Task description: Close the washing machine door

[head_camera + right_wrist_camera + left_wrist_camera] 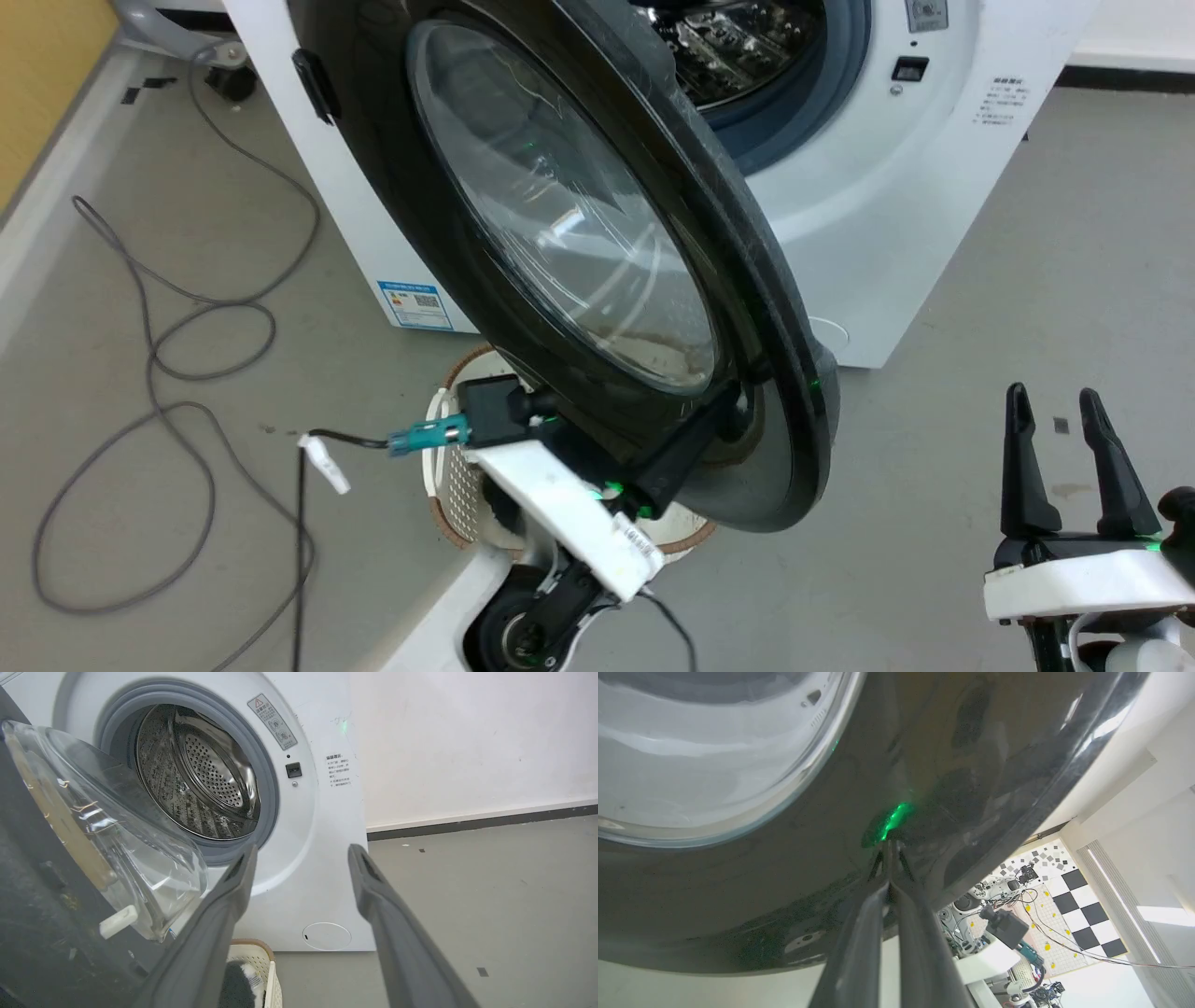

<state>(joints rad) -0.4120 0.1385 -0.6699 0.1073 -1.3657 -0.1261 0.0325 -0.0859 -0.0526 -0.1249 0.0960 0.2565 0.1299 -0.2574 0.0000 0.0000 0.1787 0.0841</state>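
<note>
Floor [1027, 280]: one, grey, bearing everything listed.
Washing machine [896, 187] [317, 858]: one, a white front-loader standing on the floor against a pale wall.
Drum [201, 779]: one, perforated steel, open to view and ringed by one blue-grey gasket [266, 788].
Washing machine door [560, 261] [831, 882] [37, 905]: one, round and glossy black, with a bulging clear glass bowl at its centre. It is swung open and stands out at an angle from the machine's front. It sits in the middle of the head view, its lower edge above the basket.
Basket [448, 467] [252, 956]: one, white perforated plastic with a brown rim, on the floor in front of the machine and partly hidden by the door.
Cables: one grey cable [149, 355] in loose loops on the floor at the left, and one thin black cable [301, 560] nearer the robot.
Left gripper [733, 411] [889, 858]: one, with its fingers drawn together and nothing between them. The tips press on the black rim of the door below the glass.
Right gripper [1055, 397] [303, 851]: one, with its fingers spread wide and empty, apart from the door and pointing towards the machine's front.
Blue sticker [415, 303]: one, low on the machine's front.
Round flap [326, 936]: one, low on the machine's front.
Latch socket [293, 769]: one, small and dark, just beside the gasket.
</note>
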